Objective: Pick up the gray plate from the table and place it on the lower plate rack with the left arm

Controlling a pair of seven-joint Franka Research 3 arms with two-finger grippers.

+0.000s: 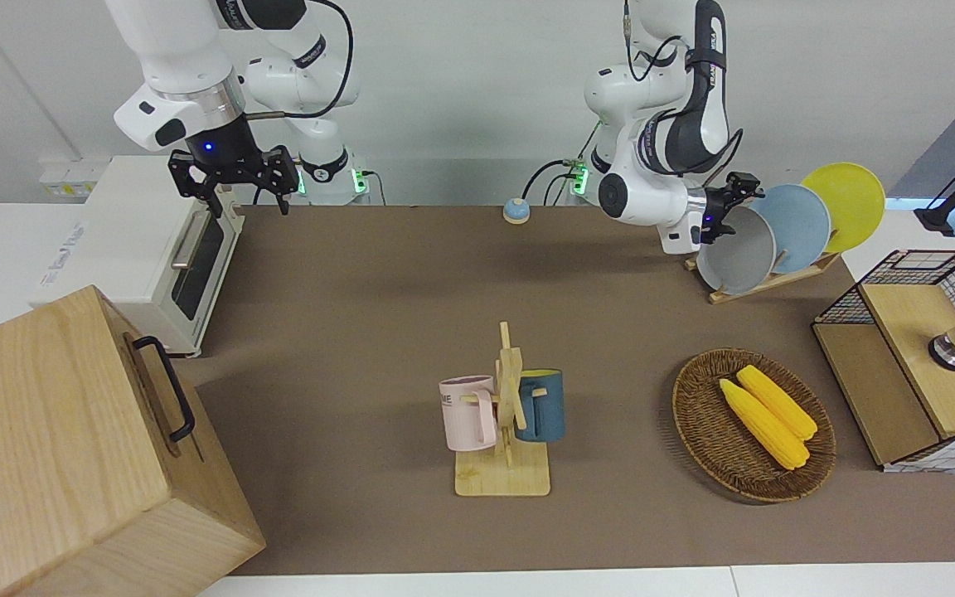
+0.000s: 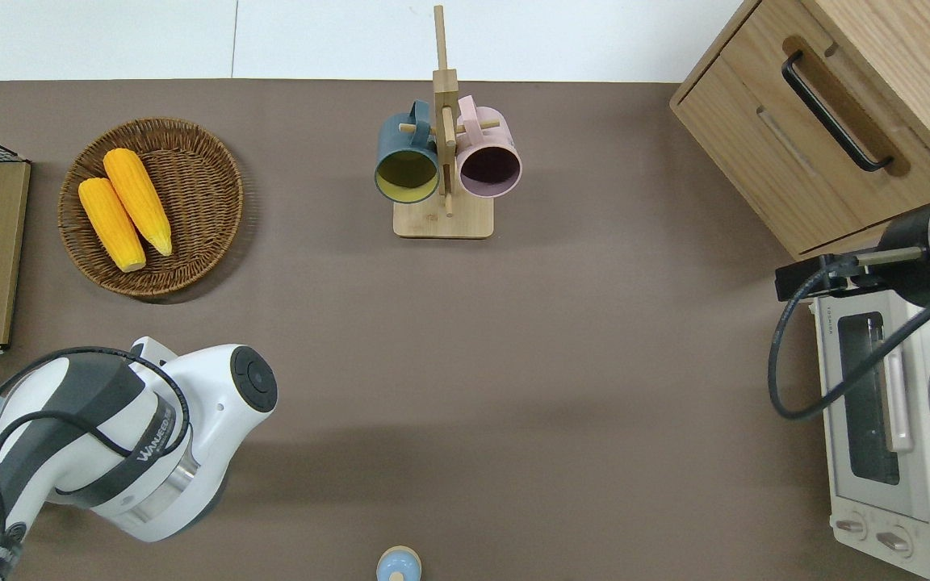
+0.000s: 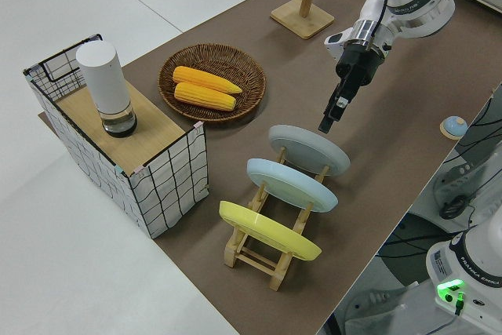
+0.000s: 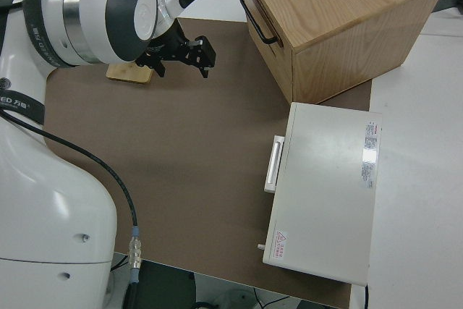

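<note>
Left gripper [image 3: 329, 119] hovers beside three racked plates.

Rack [image 3: 271, 253] slots are all filled: gray plate [image 3: 308, 149], blue plate [image 3: 292, 183], yellow plate [image 3: 268, 230], close together. The left gripper [image 3: 336, 107] hangs just clear of the gray plate. Bare table [image 1: 378, 282] lies open toward the mug stand [image 1: 506, 414].

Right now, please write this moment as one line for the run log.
gray plate: standing in lower plate rack | left gripper: open, clear of plate, just above its rim | right arm: parked
</note>
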